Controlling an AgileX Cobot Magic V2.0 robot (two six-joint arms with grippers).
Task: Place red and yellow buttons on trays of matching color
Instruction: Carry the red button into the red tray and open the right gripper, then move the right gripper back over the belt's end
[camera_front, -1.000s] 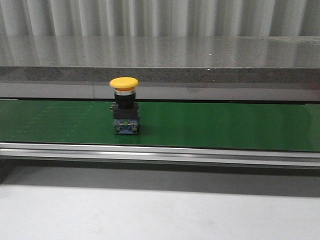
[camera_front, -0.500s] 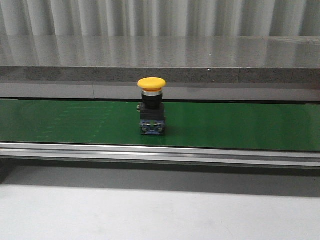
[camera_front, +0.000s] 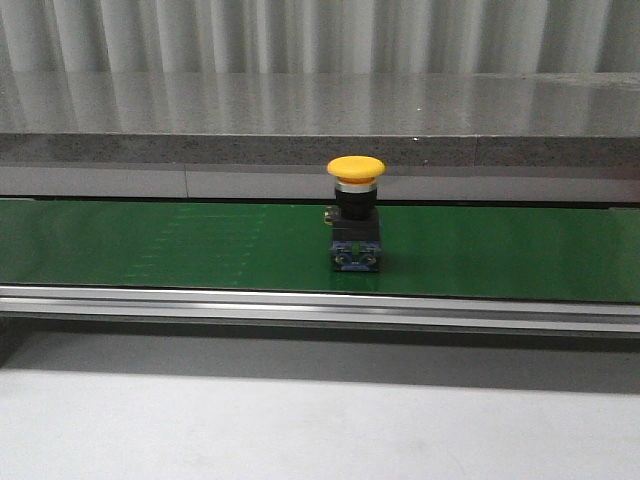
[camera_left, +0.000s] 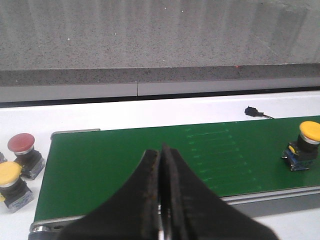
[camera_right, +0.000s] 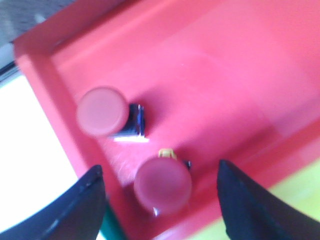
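now yellow button (camera_front: 356, 210) on belt (camera_front: 150, 245)

Yellow button travels right

We see the yellow button (camera_front: 356, 215) farther right along the green belt (camera_front: 150, 245) than a second ago.

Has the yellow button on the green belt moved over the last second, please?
Yes. The yellow button has travelled rightward along the green belt, judged against the seam in the grey ledge behind it.

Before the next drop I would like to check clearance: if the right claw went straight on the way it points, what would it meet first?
Probably the red button between its open fingers, standing in the red tray. Depth is unclear in this blurred view.
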